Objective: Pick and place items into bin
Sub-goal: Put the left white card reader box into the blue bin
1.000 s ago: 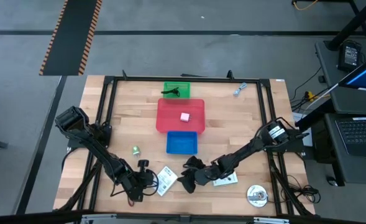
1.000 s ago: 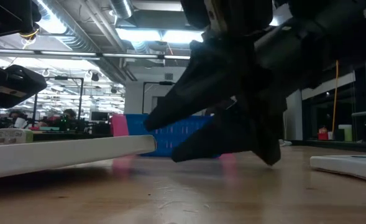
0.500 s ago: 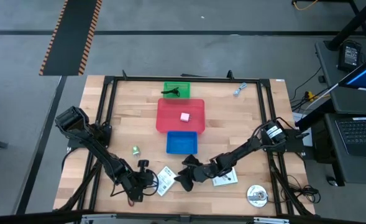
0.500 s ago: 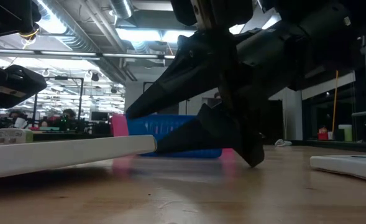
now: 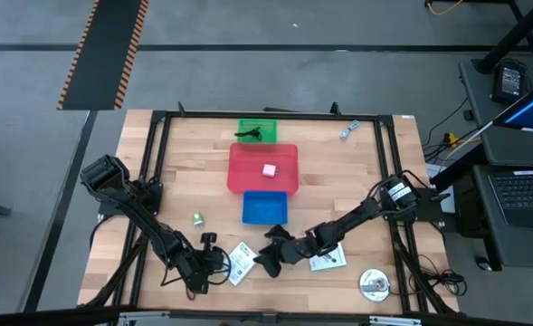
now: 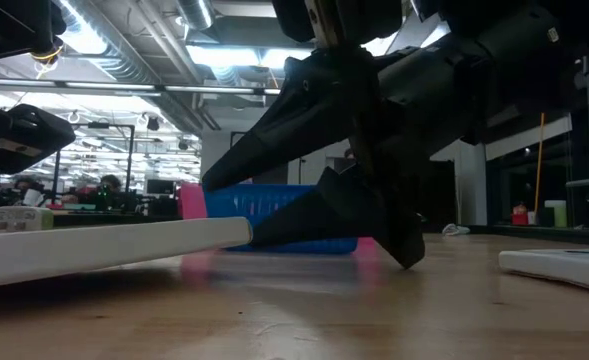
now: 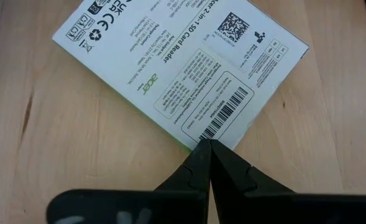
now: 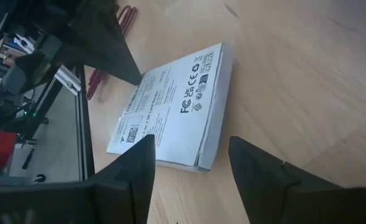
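A white printed card (image 5: pixel 240 262) lies near the table's near edge between both grippers; its printed face shows in the left wrist view (image 7: pixel 170 68) and the right wrist view (image 8: pixel 170 106). My left gripper (image 5: pixel 219 263) is shut at one corner of it. My right gripper (image 5: pixel 264 263) is open, and its fingers stand on either side of the card's opposite corner (image 8: pixel 201 165) without touching. A second white card (image 5: pixel 329 261) lies under the right arm. The pink cube (image 5: pixel 269 169) sits in the red bin (image 5: pixel 239 172). The tiny green piece (image 5: pixel 197 217) and the blue-grey piece (image 5: pixel 349 129) lie on the wood. The dark red cord (image 8: pixel 125 15) lies to the left of the card, nearer the table's near edge. My left gripper meets the white card with its shut fingertips (image 7: pixel 206 149) at one corner (image 7: pixel 201 134), near the barcode. It comes slanting down from the table's left. The card stays on the table. Whether the tips press on the corner or only touch its edge, I cannot tell.
A blue bin (image 5: pixel 265 206) stands just beyond the grippers, the red bin behind it and a green bin (image 5: pixel 256 131) with a dark object farther back. A round disc (image 5: pixel 373 284) lies at the near right corner. Black frame rails run along the table's edges.
My right gripper has moved toward the table's left, closer to the white card, so that its open fingers now flank the card's corner; it has kept still for the last half second. The left gripper and the card have stayed in place.
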{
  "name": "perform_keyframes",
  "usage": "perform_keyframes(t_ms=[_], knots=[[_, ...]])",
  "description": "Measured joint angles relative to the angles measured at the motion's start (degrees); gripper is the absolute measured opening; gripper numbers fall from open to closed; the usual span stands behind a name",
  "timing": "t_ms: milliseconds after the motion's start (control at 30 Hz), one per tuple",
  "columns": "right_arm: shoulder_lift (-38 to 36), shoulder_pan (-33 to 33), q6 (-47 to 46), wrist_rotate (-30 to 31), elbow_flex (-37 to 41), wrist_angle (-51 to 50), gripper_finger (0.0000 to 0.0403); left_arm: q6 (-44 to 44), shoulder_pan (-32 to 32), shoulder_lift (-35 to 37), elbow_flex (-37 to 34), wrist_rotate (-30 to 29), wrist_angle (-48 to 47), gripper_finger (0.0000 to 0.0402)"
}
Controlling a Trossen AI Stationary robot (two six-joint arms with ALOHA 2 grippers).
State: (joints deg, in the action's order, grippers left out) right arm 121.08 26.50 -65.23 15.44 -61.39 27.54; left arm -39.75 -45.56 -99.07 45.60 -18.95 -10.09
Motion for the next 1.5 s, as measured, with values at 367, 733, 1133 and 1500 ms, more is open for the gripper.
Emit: perform_keyframes(t_ms=[367,733,1133,1500], knots=[[0.04,0.00,-0.50,-0.61,0.04,-0.24,0.0182,0.02,-0.03,-0.03,0.00,-0.38,0.02,0.0003],[0.04,-0.04,-2.50,-3.60,-0.63,-2.57,0.0182,0.02,-0.02,-0.07,0.00,-0.89,0.04,0.0003],[3.54,-1.09,0.59,-5.80,-10.99,-16.00,0.0182,0.04,-0.02,-0.07,-0.01,-0.82,0.38,0.0003],[3.68,-1.16,0.83,-4.89,-10.99,-13.77,0.0182,1.53,-0.04,-0.07,-0.04,-0.59,1.15,0.0003]])
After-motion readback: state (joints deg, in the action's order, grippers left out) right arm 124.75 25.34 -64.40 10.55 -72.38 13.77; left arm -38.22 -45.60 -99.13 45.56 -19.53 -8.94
